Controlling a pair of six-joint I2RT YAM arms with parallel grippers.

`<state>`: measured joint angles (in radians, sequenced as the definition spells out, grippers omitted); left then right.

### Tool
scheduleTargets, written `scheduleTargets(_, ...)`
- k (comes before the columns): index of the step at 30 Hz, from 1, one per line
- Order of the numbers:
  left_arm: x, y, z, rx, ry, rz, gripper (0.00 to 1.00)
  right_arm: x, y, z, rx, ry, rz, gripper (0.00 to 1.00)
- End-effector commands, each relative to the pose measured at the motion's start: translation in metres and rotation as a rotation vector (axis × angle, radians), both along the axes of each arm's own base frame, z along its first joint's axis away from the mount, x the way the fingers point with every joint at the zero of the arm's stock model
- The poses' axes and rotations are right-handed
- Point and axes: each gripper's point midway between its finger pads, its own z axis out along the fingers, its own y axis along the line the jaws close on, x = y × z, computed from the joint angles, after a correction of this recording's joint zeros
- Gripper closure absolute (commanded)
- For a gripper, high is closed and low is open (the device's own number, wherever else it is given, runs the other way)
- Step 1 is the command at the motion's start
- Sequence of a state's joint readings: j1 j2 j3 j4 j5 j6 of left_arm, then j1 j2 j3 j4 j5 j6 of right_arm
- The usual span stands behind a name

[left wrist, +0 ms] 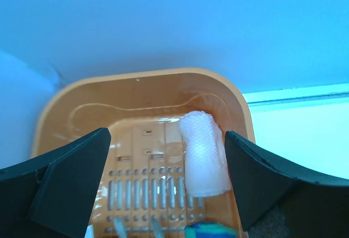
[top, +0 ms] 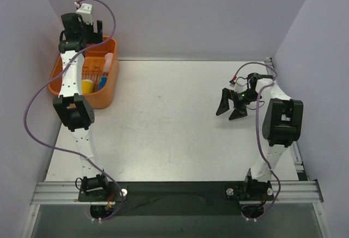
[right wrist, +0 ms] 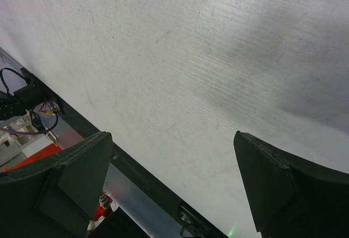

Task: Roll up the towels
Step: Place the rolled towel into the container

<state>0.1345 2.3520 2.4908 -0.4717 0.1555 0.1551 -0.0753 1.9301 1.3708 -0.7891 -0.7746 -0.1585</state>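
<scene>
Orange plastic basket (left wrist: 109, 102) contains three towels: one rolled pale pink towel (left wrist: 203, 153) against a side wall, one green-blue towel (left wrist: 210, 231) (only its edge visible), one yellow towel. Left gripper (left wrist: 167, 134) above basket and right gripper (top: 230, 107) above table (top: 163, 113): jaws released, empty.

Top view: even, diffuse light from overhead, no hard highlights. The pale grey matte tabletop (top: 174, 129) is bright, w/ only faint soft shadows beside the arms. Sharp overall; side walls read lavender.

Left wrist view: strong blue cast on the wall behind. The orange perforated plastic basket (left wrist: 136, 93) has glossy glare on its floor. The rolled pale pink towel (left wrist: 204, 156) is overexposed, nearly white, texture just visible. On the left gripper (left wrist: 168, 137) the black fingers (left wrist: 65, 186) go soft-focus toward the frame bottom.

Right wrist view: tabletop bright, fine scratches sharp; broad soft shadow upper right. The right gripper (right wrist: 173, 135) is underexposed, v. little surface detail. A tiny green light (right wrist: 232, 231) glows at the bottom edge.
</scene>
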Motion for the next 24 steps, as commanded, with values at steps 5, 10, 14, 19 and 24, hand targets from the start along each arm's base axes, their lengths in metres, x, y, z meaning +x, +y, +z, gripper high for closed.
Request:
scheduleTargets(5, -0.092, -0.047, 0.100, 0.142, -0.008, -0.085, 0.03, 0.027, -0.019, 0.070, -0.010, -0.202, -0.058, 0.00)
scheduleTargets(10, -0.159, -0.121, 0.046, 0.023, 0.234, -0.254, 0.03, 0.032, -0.038, 0.095, -0.074, -0.288, -0.105, 0.00)
scheduleTargets(14, -0.218, -0.166, 0.004, -0.145, 0.395, -0.357, 0.03, 0.017, -0.045, 0.101, -0.138, -0.308, -0.133, 0.00)
scheduleTargets(19, -0.261, -0.191, -0.047, -0.139, 0.491, -0.396, 0.03, -0.013, -0.041, 0.100, -0.183, -0.311, -0.190, 0.00)
scheduleTargets(24, -0.302, -0.198, -0.096, -0.098, 0.537, -0.412, 0.03, -0.054, -0.033, 0.090, -0.212, -0.340, -0.176, 0.00)
